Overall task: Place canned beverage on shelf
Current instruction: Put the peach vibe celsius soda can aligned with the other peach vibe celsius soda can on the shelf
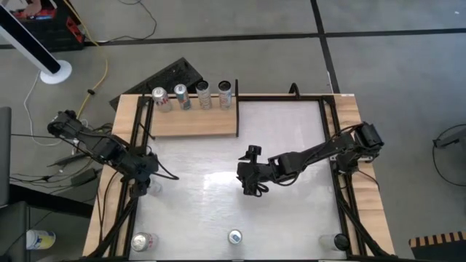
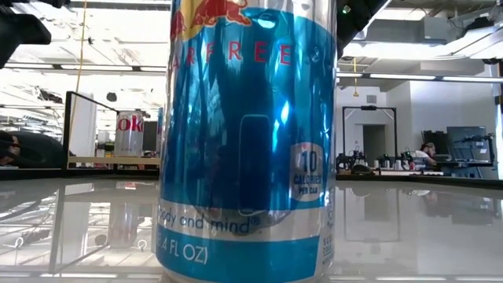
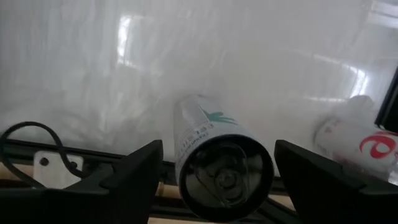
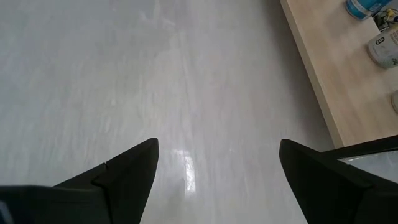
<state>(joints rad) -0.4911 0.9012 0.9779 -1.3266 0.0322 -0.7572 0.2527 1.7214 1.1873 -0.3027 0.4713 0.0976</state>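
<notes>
Nearby, four cans (image 1: pixel 192 95) atop shelf (image 1: pixel 195 124)

Lighting: bright, even, overhead. Glare: white streaks on glossy tabletop (image 1: pixel 218 182) near centre, strongest toward 6 o'clock. Focus: blue can (image 2: pixel 247 141) fills low view, slightly soft; left wrist view hazy.

Your left gripper (image 1: pixel 145 175) is raised at the table's left edge, its fingers (image 3: pixel 134 174) spread wide apart. Your right arm reaches in toward the table's middle, and its right gripper (image 1: pixel 251 175) hangs there with fingers (image 4: pixel 118 171) parted wide, holding nothing.
</notes>
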